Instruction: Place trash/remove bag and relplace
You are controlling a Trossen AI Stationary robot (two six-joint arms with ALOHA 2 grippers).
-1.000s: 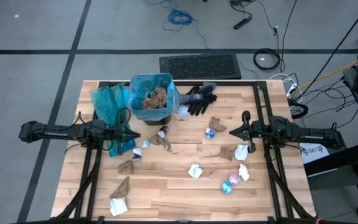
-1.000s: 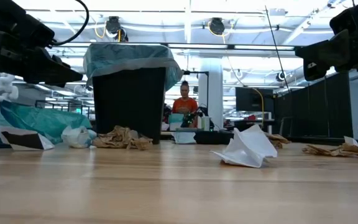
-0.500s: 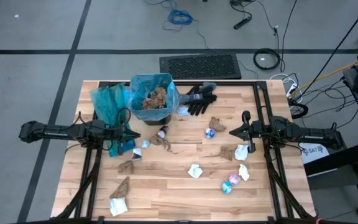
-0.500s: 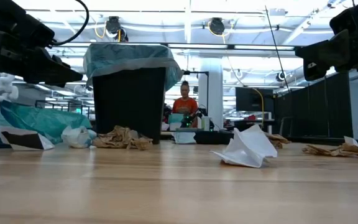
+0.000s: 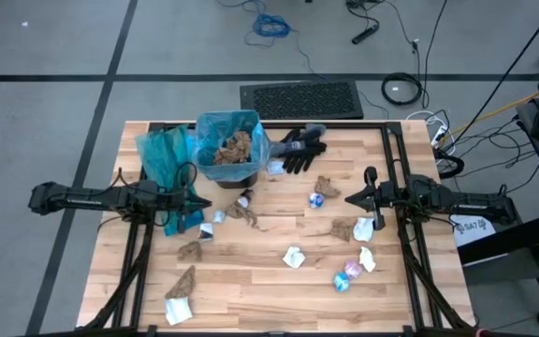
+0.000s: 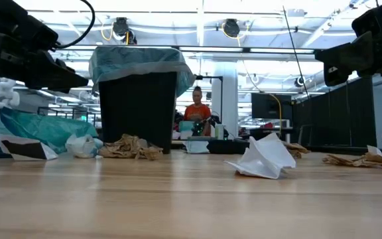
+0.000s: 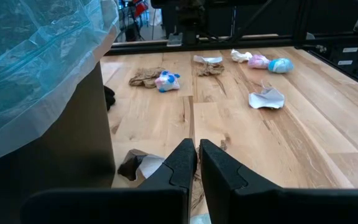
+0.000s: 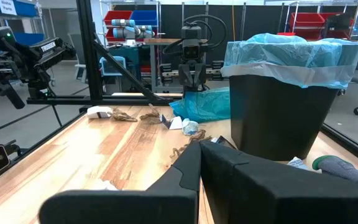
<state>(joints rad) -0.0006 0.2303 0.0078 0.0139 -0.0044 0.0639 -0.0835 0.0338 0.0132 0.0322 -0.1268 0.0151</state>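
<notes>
From above I am seeing brown scraps already filling the lined trash bin (image 5: 231,150) near the table's (image 5: 251,281) far edge; the level view is hiding that, showing only its black wall and blue liner, plus a person (image 6: 197,109) sitting in the room beyond. My left claw (image 5: 201,199) is hanging near the left edge, just in front of the bin, fingers pressed together on nothing, beside a spare blue bag (image 5: 162,154). The trash (image 5: 293,256) is lying scattered across the middle and near part: crumpled white paper, brown paper, shiny blue-pink wrappers. Open wood is lying along the near edge. Black gloves (image 5: 299,148) are resting right of the bin. My right claw (image 5: 352,198) is hanging near the right edge, also together and empty.
</notes>
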